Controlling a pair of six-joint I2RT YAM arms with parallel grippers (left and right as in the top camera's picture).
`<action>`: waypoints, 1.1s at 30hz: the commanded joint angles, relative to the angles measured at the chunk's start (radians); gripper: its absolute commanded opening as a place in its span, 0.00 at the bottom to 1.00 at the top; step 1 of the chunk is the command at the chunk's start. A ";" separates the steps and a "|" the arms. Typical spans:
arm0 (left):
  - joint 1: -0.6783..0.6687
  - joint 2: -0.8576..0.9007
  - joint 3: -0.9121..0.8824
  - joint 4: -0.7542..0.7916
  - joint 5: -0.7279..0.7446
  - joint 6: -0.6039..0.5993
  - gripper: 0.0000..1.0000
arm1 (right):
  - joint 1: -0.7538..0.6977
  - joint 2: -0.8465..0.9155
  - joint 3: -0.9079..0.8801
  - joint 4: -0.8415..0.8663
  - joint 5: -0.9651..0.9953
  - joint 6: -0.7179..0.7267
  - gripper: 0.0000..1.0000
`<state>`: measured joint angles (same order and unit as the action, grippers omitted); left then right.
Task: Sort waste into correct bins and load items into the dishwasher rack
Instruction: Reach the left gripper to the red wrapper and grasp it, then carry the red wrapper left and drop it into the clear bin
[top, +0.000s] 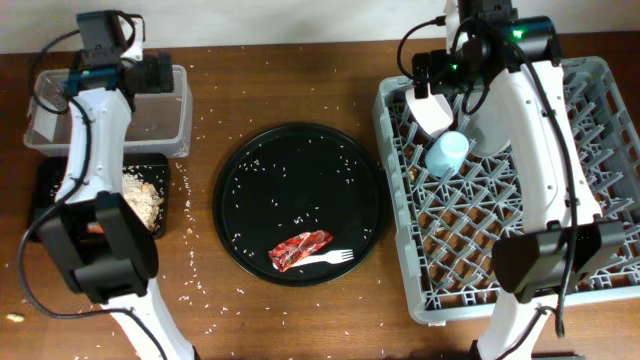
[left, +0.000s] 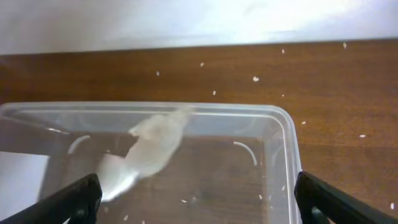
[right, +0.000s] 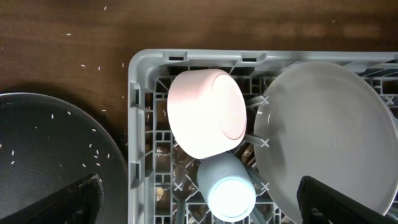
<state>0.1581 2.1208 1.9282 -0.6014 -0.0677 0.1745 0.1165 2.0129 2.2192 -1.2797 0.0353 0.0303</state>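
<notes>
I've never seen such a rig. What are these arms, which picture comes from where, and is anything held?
Two robot arms stand at a wooden table, each ending in a two-finger gripper. One picture looks down from above; the other two come from wrist cameras, the dark shapes in their bottom corners being fingers. The left gripper is open over the clear tub, where a white napkin shows blurred. The right gripper is open over the grey rack, which holds a pink bowl, a blue cup and a plate. Neither holds anything. A round black tray carries a red wrapper and white fork; a small black tray holds food scraps.
</notes>
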 joint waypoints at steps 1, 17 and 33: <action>-0.013 -0.012 0.021 -0.034 0.026 -0.001 0.99 | 0.000 -0.010 0.009 0.000 -0.002 0.012 0.99; -0.537 -0.170 -0.417 -0.634 0.335 0.289 0.99 | 0.000 -0.010 0.009 -0.016 0.001 0.012 0.99; -0.703 -0.170 -0.678 -0.322 0.077 0.288 0.61 | 0.000 -0.010 0.009 -0.071 0.001 0.012 0.99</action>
<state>-0.5533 1.9545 1.2705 -0.9295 0.0463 0.4553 0.1165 2.0129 2.2192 -1.3518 0.0353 0.0303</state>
